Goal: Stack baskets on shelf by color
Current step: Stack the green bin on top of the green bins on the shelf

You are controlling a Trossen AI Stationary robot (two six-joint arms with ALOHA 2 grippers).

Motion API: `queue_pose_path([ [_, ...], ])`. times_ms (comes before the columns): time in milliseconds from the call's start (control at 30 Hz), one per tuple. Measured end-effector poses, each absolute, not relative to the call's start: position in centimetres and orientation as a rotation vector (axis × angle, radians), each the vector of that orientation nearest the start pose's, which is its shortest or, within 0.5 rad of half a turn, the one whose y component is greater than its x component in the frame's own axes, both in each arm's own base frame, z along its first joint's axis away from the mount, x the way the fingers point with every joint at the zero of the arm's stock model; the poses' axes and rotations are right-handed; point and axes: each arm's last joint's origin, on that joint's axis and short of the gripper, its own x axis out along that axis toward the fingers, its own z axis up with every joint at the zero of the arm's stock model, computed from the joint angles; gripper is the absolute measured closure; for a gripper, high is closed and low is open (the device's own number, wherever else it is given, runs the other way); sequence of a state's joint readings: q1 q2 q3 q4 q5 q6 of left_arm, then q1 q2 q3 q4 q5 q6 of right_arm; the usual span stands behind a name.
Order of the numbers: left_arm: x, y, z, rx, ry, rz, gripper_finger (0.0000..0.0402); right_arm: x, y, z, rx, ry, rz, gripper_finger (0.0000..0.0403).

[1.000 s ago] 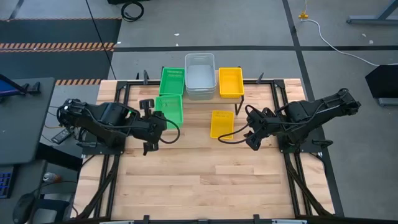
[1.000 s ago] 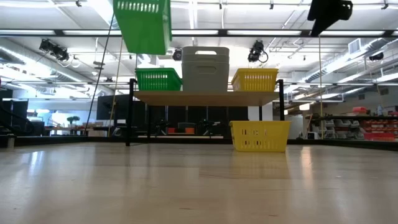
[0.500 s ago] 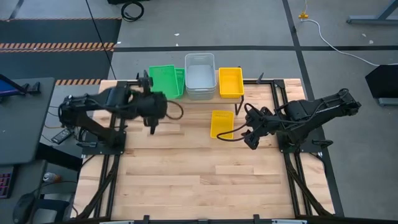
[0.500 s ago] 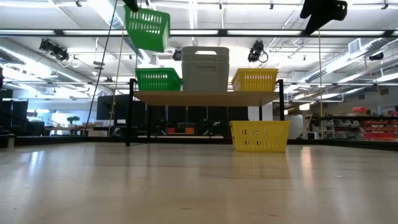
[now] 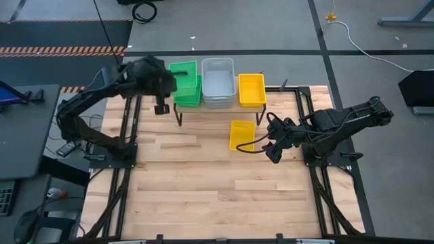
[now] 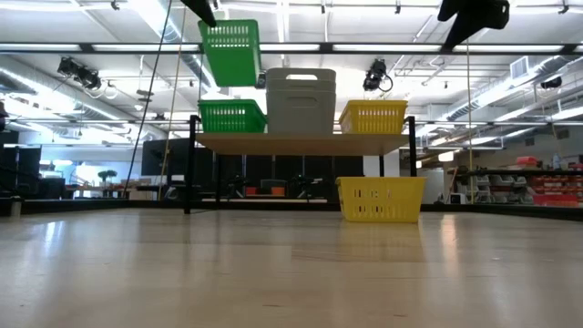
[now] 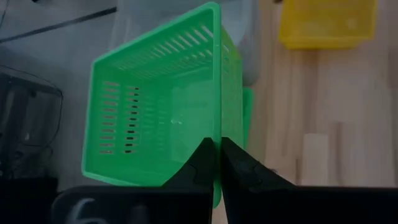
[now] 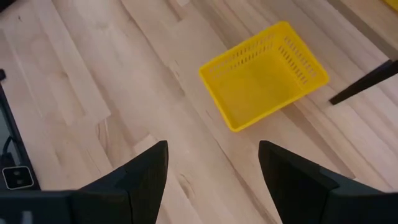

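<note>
My left gripper point(image 5: 171, 81) is shut on a green basket point(image 5: 183, 70), held in the air over the shelf's left end. In the low view this basket point(image 6: 230, 53) hangs above another green basket point(image 6: 231, 116), whose bottom rests on the shelf plank point(image 6: 301, 143). The grey baskets point(image 5: 218, 83) stand in the middle of the shelf and a yellow basket point(image 5: 251, 89) stands at its right end. A second yellow basket point(image 5: 242, 134) sits on the table in front of the shelf. My right gripper point(image 5: 268, 144) hovers open to the right of it, above the table. My left gripper pinches the rim of the green basket's side wall point(image 7: 217, 134), with one finger point(image 7: 200, 163) inside the basket and the other point(image 7: 241, 169) outside. The basket is lifted clear, open top up and clearly tilted, and touches nothing below.
The shelf's thin black legs point(image 5: 179, 119) stand on the far half of the slatted tabletop. One leg point(image 8: 367, 81) is close behind the yellow basket point(image 8: 264, 74) on the table. Bare wood point(image 5: 217, 196) fills the near half of the table.
My left gripper has risen and moved toward the far edge. It has carried the green basket from over the table's left middle to above the green basket on the shelf. The basket has turned on the way but is still tilted.
</note>
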State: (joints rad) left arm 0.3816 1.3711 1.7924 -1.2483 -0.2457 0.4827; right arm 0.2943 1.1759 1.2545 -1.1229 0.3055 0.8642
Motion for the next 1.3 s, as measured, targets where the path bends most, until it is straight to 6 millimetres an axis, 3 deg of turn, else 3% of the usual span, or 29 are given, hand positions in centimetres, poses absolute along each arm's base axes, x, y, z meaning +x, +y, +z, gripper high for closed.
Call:
queue_pose_path([
  [333, 20.5, 12.4, 44.3, 0.408, 0.973, 0.327, 0.0391, 19.9, 5.0, 34.3, 0.519, 0.906, -0.457, 0.0147],
  [500, 20.8, 13.3, 41.4, 0.398, 1.039, 0.272, 0.0391, 19.9, 5.0, 34.3, 0.525, 0.898, -0.474, 0.0147],
  [633, 21.3, 13.2, 39.5, 0.418, 1.034, 0.259, 0.0391, 19.8, 4.9, 34.3, 0.536, 0.907, -0.492, 0.0147],
  [900, 22.1, 13.0, 39.3, 0.470, 0.989, 0.273, 0.0391, 19.6, 4.9, 34.2, 0.536, 0.920, -0.504, 0.0147],
  [1167, 22.4, 12.9, 36.2, 0.440, 1.076, 0.212, 0.0387, 19.6, 4.9, 34.2, 0.532, 0.925, -0.507, 0.0147],
  [1300, 22.6, 12.6, 35.9, 0.441, 1.081, 0.201, 0.0374, 19.6, 4.9, 34.2, 0.532, 0.925, -0.507, 0.0147],
])
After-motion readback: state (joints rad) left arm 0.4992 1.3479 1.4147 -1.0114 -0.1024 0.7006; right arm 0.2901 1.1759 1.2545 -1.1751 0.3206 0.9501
